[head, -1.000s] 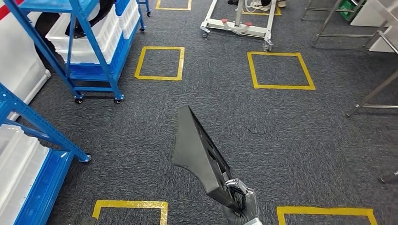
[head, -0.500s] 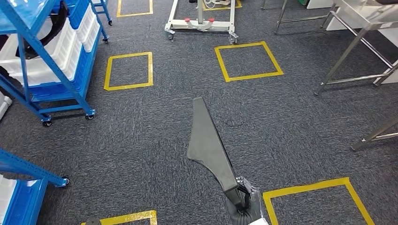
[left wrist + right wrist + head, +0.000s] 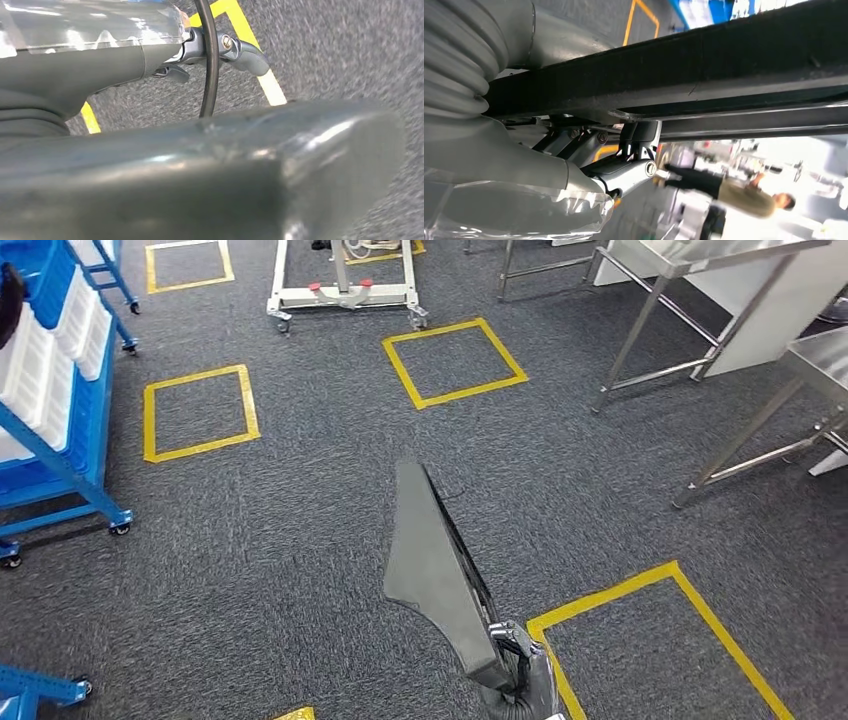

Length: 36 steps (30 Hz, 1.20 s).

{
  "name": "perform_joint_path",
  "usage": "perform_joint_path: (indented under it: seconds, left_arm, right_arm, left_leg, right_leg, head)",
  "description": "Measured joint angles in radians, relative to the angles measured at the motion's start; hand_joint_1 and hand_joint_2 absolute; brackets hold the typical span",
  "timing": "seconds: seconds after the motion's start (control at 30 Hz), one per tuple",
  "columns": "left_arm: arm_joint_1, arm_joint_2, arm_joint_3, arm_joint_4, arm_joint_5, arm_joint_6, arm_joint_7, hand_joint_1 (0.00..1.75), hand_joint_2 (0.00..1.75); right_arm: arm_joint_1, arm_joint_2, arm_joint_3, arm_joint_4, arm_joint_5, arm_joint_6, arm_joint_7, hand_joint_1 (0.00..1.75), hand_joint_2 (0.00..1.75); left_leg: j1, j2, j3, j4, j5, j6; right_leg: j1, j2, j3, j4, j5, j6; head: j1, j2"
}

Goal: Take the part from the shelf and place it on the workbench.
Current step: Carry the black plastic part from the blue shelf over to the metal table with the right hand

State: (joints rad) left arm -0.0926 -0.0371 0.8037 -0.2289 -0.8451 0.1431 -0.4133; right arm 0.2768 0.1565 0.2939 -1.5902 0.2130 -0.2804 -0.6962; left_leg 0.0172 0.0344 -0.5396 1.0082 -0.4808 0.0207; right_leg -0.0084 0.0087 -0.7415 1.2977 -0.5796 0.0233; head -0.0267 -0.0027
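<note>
A flat dark grey part [image 3: 435, 570], long and wedge-shaped, stands on edge above the carpet in the head view. My right hand [image 3: 520, 680] grips its near end at the bottom of that view. The right wrist view shows the part [image 3: 704, 75] as a dark bar running across, with my right hand's fingers [image 3: 624, 170] clamped under it. Steel-legged workbenches [image 3: 700, 255] stand at the far right, and a second one [image 3: 820, 355] is nearer. The blue shelf [image 3: 60, 440] with white bins is at the left edge. My left hand [image 3: 220, 47] hangs over the carpet, its fingers holding nothing.
Yellow tape squares [image 3: 455, 360] mark the grey carpet, one [image 3: 650, 640] just right of the part. A white wheeled frame [image 3: 345, 290] stands at the back. A second blue shelf foot [image 3: 40, 685] is at bottom left. A person [image 3: 744, 192] shows in the right wrist view.
The whole view has swung to the right: the blue shelves slid off to the left and the steel workbenches came in at the right. The part stays in my right hand.
</note>
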Motion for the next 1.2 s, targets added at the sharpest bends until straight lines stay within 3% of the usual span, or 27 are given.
perform_joint_path:
  seconds: [0.03, 0.07, 0.1, 0.17, 0.23, 0.27, 0.3, 0.37, 0.43, 0.5, 0.53, 0.6, 0.67, 0.73, 0.8, 0.87, 0.93, 1.0, 1.03, 1.07, 1.1, 1.17, 1.2]
  left_arm:
    - [0.002, 0.0, 0.0, 0.0, -0.004, -0.001, 0.007, 0.0, 0.0]
    - [0.004, -0.001, 0.0, 0.0, -0.007, -0.002, 0.014, 0.0, 0.0]
    - [0.006, -0.003, 0.0, 0.0, -0.009, -0.003, 0.019, 0.0, 0.0]
    - [0.011, -0.006, 0.001, 0.0, -0.008, -0.007, 0.023, 0.0, 0.0]
    - [0.016, -0.008, 0.004, 0.0, -0.007, -0.013, 0.023, 0.0, 0.0]
    - [0.016, -0.009, 0.006, 0.0, -0.007, -0.015, 0.023, 0.0, 0.0]
    - [0.016, -0.01, 0.007, 0.0, -0.008, -0.016, 0.024, 0.0, 0.0]
    - [0.017, -0.012, 0.009, 0.0, -0.013, -0.016, 0.029, 0.0, 0.0]
    - [0.024, -0.013, 0.012, 0.0, -0.016, -0.017, 0.04, 0.0, 0.0]
    - [0.032, -0.014, 0.015, 0.0, -0.02, -0.017, 0.053, 0.0, 0.0]
    - [0.035, -0.014, 0.016, 0.001, -0.022, -0.017, 0.057, 0.0, 0.0]
    - [0.035, -0.015, 0.017, 0.001, -0.024, -0.017, 0.061, 0.0, 0.0]
    - [0.035, -0.015, 0.017, 0.001, -0.024, -0.018, 0.062, 0.0, 0.0]
    - [0.035, -0.015, 0.019, 0.001, -0.023, -0.022, 0.063, 0.0, 0.0]
    - [0.032, -0.016, 0.021, 0.001, -0.023, -0.028, 0.061, 0.0, 0.0]
    - [0.03, -0.017, 0.022, 0.001, -0.023, -0.033, 0.06, 0.0, 0.0]
    - [0.033, -0.017, 0.023, 0.001, -0.023, -0.034, 0.059, 0.0, 0.0]
    - [0.036, -0.017, 0.024, 0.001, -0.025, -0.034, 0.058, 0.0, 0.0]
    - [0.036, -0.017, 0.025, 0.001, -0.025, -0.034, 0.055, 0.0, 0.0]
    - [0.035, -0.017, 0.025, 0.001, -0.026, -0.034, 0.051, 0.0, 0.0]
    - [0.034, -0.017, 0.026, 0.001, -0.026, -0.035, 0.046, 0.0, 0.0]
    - [0.032, -0.018, 0.028, 0.001, -0.026, -0.037, 0.037, 0.0, 0.0]
    - [0.031, -0.018, 0.029, 0.001, -0.026, -0.037, 0.033, 0.0, 0.0]
  right_arm:
    - [0.002, -0.001, 0.0, 0.0, -0.002, 0.0, 0.0, 1.75, 1.75]
    - [0.003, -0.002, 0.0, 0.0, -0.004, 0.0, 0.0, 1.75, 1.75]
    - [0.004, -0.002, 0.0, 0.0, -0.005, 0.0, 0.0, 1.75, 1.75]
    - [0.003, -0.002, -0.001, -0.003, -0.007, 0.002, 0.0, 1.75, 1.75]
    - [0.004, -0.003, -0.001, -0.008, -0.007, 0.008, 0.0, 1.75, 1.75]
    - [0.006, -0.003, -0.002, -0.011, -0.005, 0.01, 0.0, 1.75, 1.75]
    - [0.009, -0.003, -0.002, -0.015, -0.002, 0.011, 0.0, 1.75, 1.75]
    - [0.011, -0.002, -0.003, -0.02, 0.004, 0.015, 0.0, 1.75, 1.75]
    - [0.012, 0.0, -0.003, -0.023, 0.009, 0.02, 0.0, 1.75, 1.75]
    - [0.014, 0.001, -0.004, -0.022, 0.014, 0.026, 0.0, 1.75, 1.75]
    - [0.016, 0.001, -0.004, -0.022, 0.016, 0.027, 0.0, 1.75, 1.75]
    - [0.017, 0.001, -0.005, -0.022, 0.019, 0.029, 0.0, 1.75, 1.75]
    - [0.017, 0.003, -0.006, -0.022, 0.022, 0.029, 0.0, 1.75, 1.75]
    - [0.017, 0.005, -0.006, -0.022, 0.029, 0.03, 0.0, 1.75, 1.75]
    - [0.02, 0.006, -0.007, -0.022, 0.036, 0.031, 0.0, 1.75, 1.75]
    - [0.021, 0.006, -0.007, -0.022, 0.04, 0.032, 0.0, 1.75, 1.75]
    - [0.018, 0.006, -0.007, -0.022, 0.043, 0.036, 0.0, 1.75, 1.75]
    - [0.017, 0.006, -0.008, -0.021, 0.046, 0.041, 0.0, 1.75, 1.75]
    - [0.017, 0.006, -0.008, -0.02, 0.049, 0.043, 0.0, 1.75, 1.75]
    - [0.018, 0.006, -0.008, -0.02, 0.051, 0.045, 0.001, 1.75, 1.75]
    - [0.017, 0.006, -0.008, -0.019, 0.054, 0.046, 0.001, 1.75, 1.75]
    - [0.015, 0.006, -0.008, -0.019, 0.06, 0.048, 0.002, 1.75, 1.75]
    - [0.013, 0.007, -0.008, -0.019, 0.064, 0.048, 0.003, 1.75, 1.75]
  left_leg:
    - [0.0, 0.015, 0.001, 0.0, -0.001, 0.0]
    - [0.0, 0.029, 0.002, 0.0, -0.003, -0.002]
    - [0.0, 0.041, 0.005, 0.0, -0.006, -0.005]
    - [-0.004, 0.063, 0.012, 0.002, -0.012, -0.014]
    - [-0.008, 0.082, 0.019, 0.002, -0.018, -0.025]
    - [-0.007, 0.093, 0.023, 0.0, -0.02, -0.031]
    - [-0.006, 0.088, 0.026, 0.003, -0.025, -0.036]
    - [-0.001, 0.04, 0.012, 0.047, -0.057, -0.045]
    - [0.003, -0.014, -0.042, 0.163, -0.119, -0.05]
    - [0.004, -0.026, -0.098, 0.27, -0.15, -0.053]
    - [0.004, -0.028, -0.106, 0.278, -0.137, -0.054]
    - [0.006, -0.042, -0.072, 0.184, -0.065, -0.053]
    - [0.01, -0.092, -0.024, 0.069, -0.021, -0.049]
    - [0.009, -0.119, -0.008, 0.03, -0.021, -0.042]
    - [0.008, -0.096, -0.004, 0.023, -0.015, -0.029]
    - [0.009, -0.069, 0.0, 0.012, -0.007, -0.014]
    - [0.007, -0.04, 0.0, 0.007, -0.005, -0.005]
    - [0.004, -0.008, -0.001, 0.008, -0.008, -0.002]
    - [0.003, 0.008, 0.0, 0.008, -0.009, -0.002]
    - [0.003, 0.022, 0.002, 0.008, -0.011, -0.003]
    - [0.003, 0.034, 0.006, 0.008, -0.014, -0.006]
    - [0.0, 0.055, 0.015, 0.008, -0.021, -0.015]
    - [-0.002, 0.065, 0.018, 0.008, -0.024, -0.021]
  right_leg:
    - [-0.002, -0.004, 0.004, -0.004, 0.012, 0.001]
    - [-0.003, -0.011, 0.029, -0.046, 0.038, 0.001]
    - [-0.003, -0.027, 0.07, -0.115, 0.07, -0.001]
    - [0.005, -0.073, 0.139, -0.236, 0.105, -0.012]
    - [0.015, -0.086, 0.155, -0.271, 0.106, -0.024]
    - [0.016, -0.072, 0.154, -0.273, 0.107, -0.029]
    - [0.014, -0.06, 0.156, -0.277, 0.109, -0.034]
    - [0.007, -0.037, 0.162, -0.287, 0.115, -0.048]
    - [0.004, -0.012, 0.164, -0.289, 0.117, -0.057]
    - [0.005, 0.02, 0.164, -0.286, 0.116, -0.059]
    - [0.005, 0.036, 0.164, -0.283, 0.115, -0.058]
    - [0.004, 0.067, 0.163, -0.274, 0.111, -0.055]
    - [0.004, 0.095, 0.159, -0.263, 0.107, -0.046]
    - [0.002, 0.12, 0.15, -0.258, 0.108, -0.033]
    - [-0.002, 0.135, 0.143, -0.259, 0.112, -0.019]
    - [0.0, 0.092, 0.123, -0.224, 0.089, -0.011]
    - [0.002, 0.026, 0.07, -0.118, 0.03, -0.007]
    - [-0.001, 0.002, 0.014, -0.007, -0.011, -0.002]
    - [-0.003, -0.002, 0.008, 0.005, -0.005, -0.001]
    - [-0.004, -0.008, 0.022, -0.02, 0.018, 0.0]
    - [-0.005, -0.02, 0.056, -0.082, 0.053, -0.002]
    - [0.003, -0.075, 0.128, -0.214, 0.098, -0.013]
    - [0.009, -0.094, 0.147, -0.252, 0.106, -0.02]
  head:
    - [0.0, 0.0]
    - [0.0, 0.0]
    - [0.0, 0.0]
    - [0.0, 0.0]
    - [0.0, 0.0]
    - [0.0, 0.0]
    - [0.0, 0.0]
    - [0.0, 0.0]
    - [0.0, 0.0]
    - [0.0, 0.0]
    - [0.0, 0.0]
    - [0.0, 0.0]
    - [0.0, 0.0]
    - [0.0, 0.0]
    - [0.0, 0.0]
    - [0.0, 0.0]
    - [0.0, 0.0]
    - [0.0, 0.0]
    - [0.0, 0.0]
    - [0.0, 0.0]
    - [0.0, 0.0]
    - [0.0, 0.0]
    - [0.0, 0.0]
